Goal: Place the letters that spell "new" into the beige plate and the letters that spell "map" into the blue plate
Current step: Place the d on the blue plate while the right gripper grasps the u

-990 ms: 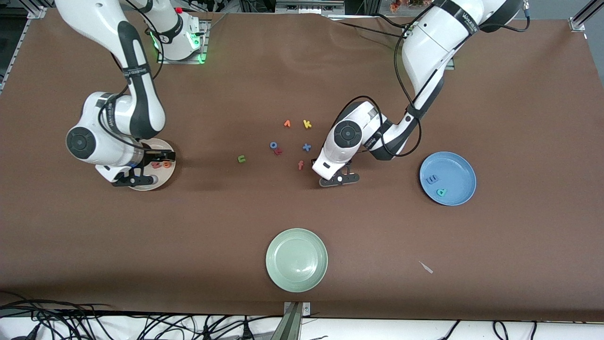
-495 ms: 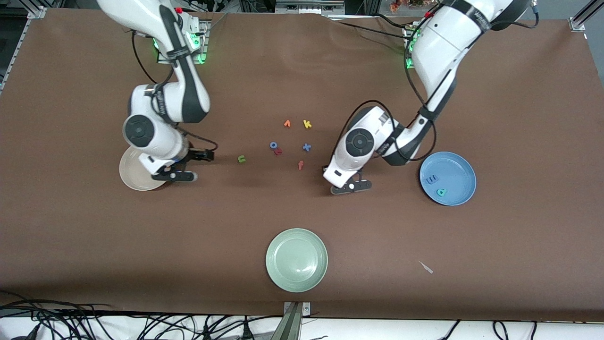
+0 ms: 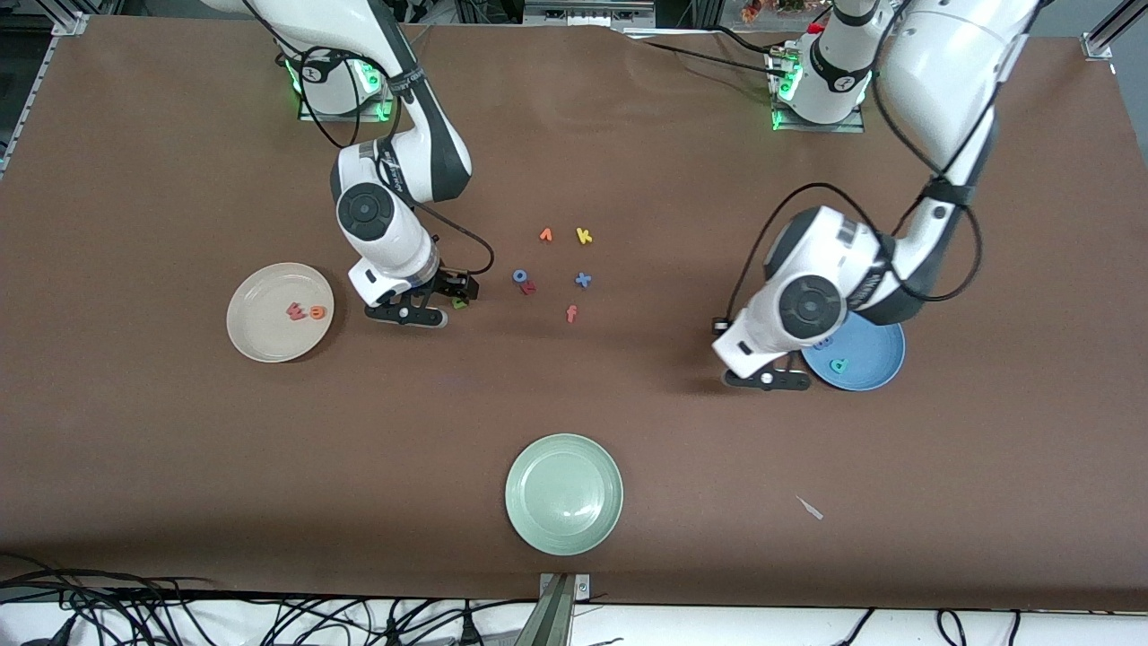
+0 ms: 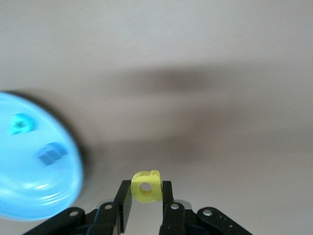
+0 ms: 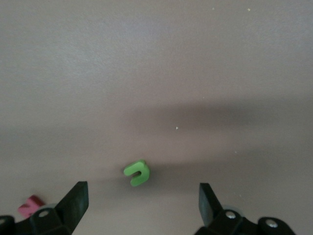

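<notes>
Yellow a [image 4: 146, 186] is pinched tight in the left gripper [image 4: 146, 198], up over the brown table [image 3: 628, 135] just off the blue plate's [image 3: 874, 372] rim at mid-right of the front view; teal p [image 3: 839, 365] and blue m [image 4: 52, 152] already sit inside. Green n [image 5: 137, 173] lies bare between the right gripper's [image 5: 142, 198] wide-spread fingers, left of centre. Beige plate [image 3: 256, 336], farther left, carries pinkish-red w [image 3: 295, 311] and orange e [image 3: 317, 312].

w [image 3: 295, 311] beside e [image 3: 317, 312], in beige plate [image 3: 256, 332]
</notes>
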Robot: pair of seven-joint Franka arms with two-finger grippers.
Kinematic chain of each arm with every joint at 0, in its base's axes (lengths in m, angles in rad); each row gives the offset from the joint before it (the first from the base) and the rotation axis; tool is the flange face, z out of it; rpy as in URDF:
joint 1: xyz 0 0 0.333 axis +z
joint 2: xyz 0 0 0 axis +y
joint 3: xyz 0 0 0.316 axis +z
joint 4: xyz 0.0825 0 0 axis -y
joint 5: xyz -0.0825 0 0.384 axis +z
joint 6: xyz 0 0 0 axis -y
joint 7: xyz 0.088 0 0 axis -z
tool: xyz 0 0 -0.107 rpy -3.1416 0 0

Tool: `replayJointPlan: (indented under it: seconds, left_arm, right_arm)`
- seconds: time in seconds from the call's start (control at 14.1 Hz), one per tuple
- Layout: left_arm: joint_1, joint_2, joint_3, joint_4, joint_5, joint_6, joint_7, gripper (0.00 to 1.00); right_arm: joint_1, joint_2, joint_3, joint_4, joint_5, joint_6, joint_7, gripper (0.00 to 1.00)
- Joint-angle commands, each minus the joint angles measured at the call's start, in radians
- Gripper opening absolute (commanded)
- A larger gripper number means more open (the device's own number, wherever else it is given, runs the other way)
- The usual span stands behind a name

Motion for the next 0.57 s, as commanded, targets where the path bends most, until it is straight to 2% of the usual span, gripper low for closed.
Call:
replayJointPlan:
  seconds: [0.0,0.21,0.28,0.35,0.42,0.49]
  left_arm:
    - [0.079,-0.03,-0.004,-0.058,-0.003,-0.057,0.068,0.0]
    - [0.128,-0.03,-0.009,-0.098,0.106,-0.052,0.07,0.0]
    - [0.13,-0.029,-0.01,-0.098,0.107,-0.051,0.07,0.01]
    - [0.128,-0.029,-0.01,-0.098,0.11,-0.051,0.07,0.06]
    - [0.13,-0.029,-0.01,-0.096,0.11,-0.051,0.07,0.16]
    - [0.134,-0.027,-0.01,-0.093,0.11,-0.051,0.078,0.63]
  right_arm:
    - [-0.002,0.024,0.032,-0.018,0.017,0.074,0.038,0.99]
    - [-0.002,0.075,0.079,-0.018,0.017,0.145,0.101,0.96]
    - [-0.002,0.081,0.081,-0.018,0.017,0.145,0.109,0.9]
    - [-0.002,0.081,0.083,-0.02,0.017,0.144,0.114,0.88]
    - [-0.002,0.081,0.081,-0.02,0.017,0.142,0.109,0.87]
    - [-0.004,0.081,0.081,-0.02,0.017,0.142,0.106,0.87]
